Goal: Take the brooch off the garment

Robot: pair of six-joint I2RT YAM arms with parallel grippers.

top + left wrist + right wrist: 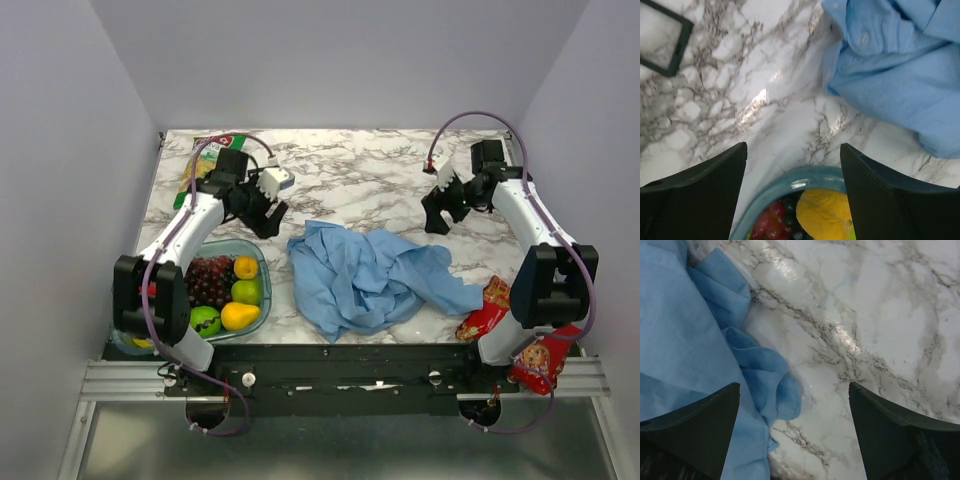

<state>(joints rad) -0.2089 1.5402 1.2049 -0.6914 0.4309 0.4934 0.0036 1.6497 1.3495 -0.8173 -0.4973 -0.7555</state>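
Top external: garment crumpled on desk; brooch not seen.
Left gripper: jaws apart, empty.
Right gripper: jaws apart, empty.
Progress: removal not started.

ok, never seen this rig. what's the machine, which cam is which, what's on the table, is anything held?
Two small robot arms are bolted at the near edge of a marble table. The wide picture comes from a fixed camera above and behind them. The other two come from cameras on the wrists; the dark wedges at the bottom of each are that arm's own fingers.

On the table: a crumpled light blue shirt in the middle, a bowl of fruit at near left, red snack bags at near right, and a green packet at far left. No brooch shows in any view.

Nothing is held. The left claw is open over the bowl's rim beside the shirt; the right claw is open over the shirt's edge.
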